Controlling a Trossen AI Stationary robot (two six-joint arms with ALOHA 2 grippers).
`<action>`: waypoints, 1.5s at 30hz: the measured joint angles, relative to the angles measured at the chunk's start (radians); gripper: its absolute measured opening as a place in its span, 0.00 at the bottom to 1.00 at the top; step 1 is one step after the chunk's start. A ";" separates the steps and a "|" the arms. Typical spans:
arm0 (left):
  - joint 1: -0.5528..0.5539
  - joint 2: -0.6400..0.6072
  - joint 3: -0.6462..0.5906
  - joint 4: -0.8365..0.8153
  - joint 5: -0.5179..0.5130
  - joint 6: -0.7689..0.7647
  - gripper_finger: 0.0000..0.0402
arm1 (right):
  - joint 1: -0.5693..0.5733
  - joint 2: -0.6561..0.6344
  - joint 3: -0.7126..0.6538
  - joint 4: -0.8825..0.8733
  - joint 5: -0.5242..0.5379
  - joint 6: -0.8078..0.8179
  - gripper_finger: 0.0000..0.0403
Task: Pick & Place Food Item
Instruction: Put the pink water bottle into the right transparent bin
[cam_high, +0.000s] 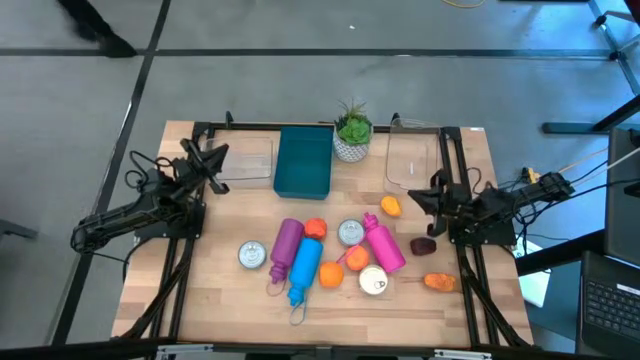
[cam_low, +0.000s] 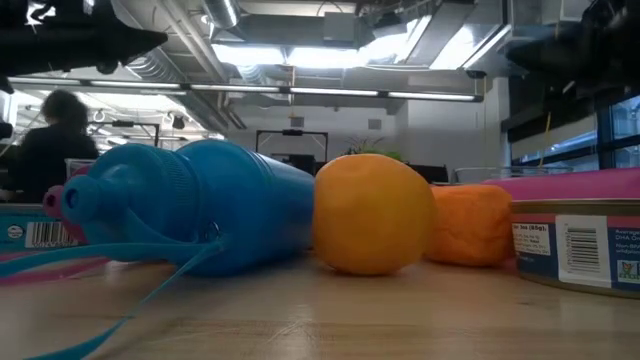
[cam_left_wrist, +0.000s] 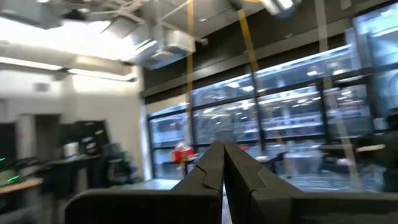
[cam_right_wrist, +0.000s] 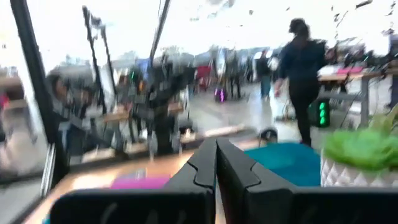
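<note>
High view showed both arms moving above the table edges, so the task stood at its opening step: no food item had been picked. The left gripper (cam_high: 215, 157) was raised near the far left corner of the pale wooden table (cam_high: 220, 300), its fingers (cam_left_wrist: 214, 165) pressed together and holding nothing. The right gripper (cam_high: 418, 197) was raised at the right side, fingers (cam_right_wrist: 214, 162) likewise pressed together and empty.

The candidate food items lay loose among the clutter in the middle of the table. A small orange fruit (cam_high: 391, 207) lay just beside the right gripper. A dark purple plum-like piece (cam_high: 423, 245) and an orange carrot-like piece (cam_high: 438, 281) lay nearer the right front. A round orange (cam_high: 331, 274) lay between the blue plastic bottle (cam_high: 304, 267) and a magenta bottle (cam_high: 384, 244). A purple bottle (cam_high: 285, 243) and three round tins (cam_high: 252, 254) shared the same area.

Judged from this layout, the next move called for the right arm to open its fingers, descend over the nearest fruit and close on it without nudging the bottles.

Three containers stood along the far edge: a teal rectangular bin (cam_high: 304, 161), a clear plastic tray (cam_high: 245, 160) to its left and a clear plastic tub (cam_high: 411, 160) to its right. All three appeared empty. A small potted green plant (cam_high: 352, 131) stood between the bin and the tub.
</note>
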 joint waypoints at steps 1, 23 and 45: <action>0.000 0.000 0.000 -0.003 -0.028 -0.001 0.00 | -0.001 0.014 0.000 0.029 0.010 -0.007 0.02; 0.000 0.116 0.001 -0.042 0.072 0.004 0.00 | -0.220 0.972 0.910 -0.561 -0.019 -0.228 0.02; -0.164 0.639 0.435 -0.444 0.245 -0.187 0.22 | -0.324 1.176 1.218 -1.269 -0.195 0.182 0.20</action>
